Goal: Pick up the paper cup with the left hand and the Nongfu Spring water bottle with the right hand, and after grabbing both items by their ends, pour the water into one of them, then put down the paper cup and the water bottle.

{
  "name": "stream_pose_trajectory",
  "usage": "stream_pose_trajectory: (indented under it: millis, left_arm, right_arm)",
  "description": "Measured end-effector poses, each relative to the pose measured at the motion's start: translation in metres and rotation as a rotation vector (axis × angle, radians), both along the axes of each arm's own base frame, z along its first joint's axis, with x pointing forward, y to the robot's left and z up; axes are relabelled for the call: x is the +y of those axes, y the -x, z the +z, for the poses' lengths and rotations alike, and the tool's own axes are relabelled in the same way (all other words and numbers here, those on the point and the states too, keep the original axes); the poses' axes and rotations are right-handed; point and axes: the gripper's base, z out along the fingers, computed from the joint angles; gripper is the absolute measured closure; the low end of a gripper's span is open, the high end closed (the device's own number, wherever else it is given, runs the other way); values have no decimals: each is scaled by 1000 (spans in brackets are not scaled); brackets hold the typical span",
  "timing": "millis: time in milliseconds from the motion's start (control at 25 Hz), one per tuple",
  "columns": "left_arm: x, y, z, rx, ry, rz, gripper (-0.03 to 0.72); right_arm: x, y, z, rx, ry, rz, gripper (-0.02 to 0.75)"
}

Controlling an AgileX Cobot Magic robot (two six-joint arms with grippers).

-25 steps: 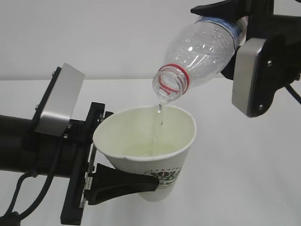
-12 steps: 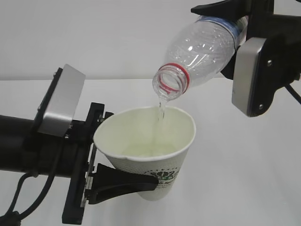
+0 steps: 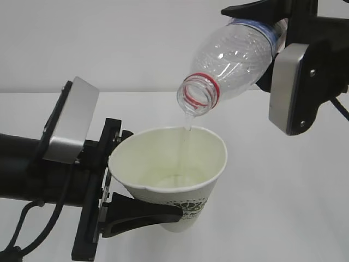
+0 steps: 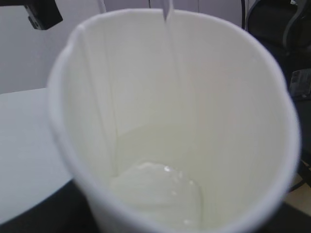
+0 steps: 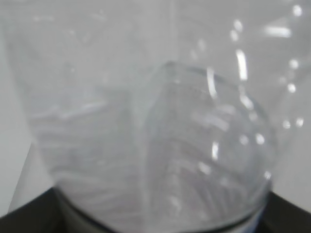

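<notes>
- Ext. view: left gripper (image 3: 143, 203) clamps paper cup (image 3: 175, 183) low on its side, cup off the table (image 3: 283, 196). Right gripper (image 3: 275, 24) grasps Nongfu Spring water bottle (image 3: 232, 60) at its base end, tilted, mouth just above cup's far rim; thin trickle of water (image 3: 187, 124) falls in.
- L wrist: cup (image 4: 146, 121) fills frame, small pool at bottom.
- R wrist: bottle (image 5: 155, 126) up close, blurred, clear.

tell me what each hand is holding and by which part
The left hand grips the paper cup around its lower end. The right hand holds the tilted Nongfu Spring water bottle by its base end.
</notes>
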Motion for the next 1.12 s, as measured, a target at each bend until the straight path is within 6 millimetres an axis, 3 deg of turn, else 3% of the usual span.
stream_pose_trajectory:
  millis: [1120]
  left_arm:
    - [0,0,0,-2,-2,-3,241]
  right_arm:
    - [0,0,0,-12,10,0,268]
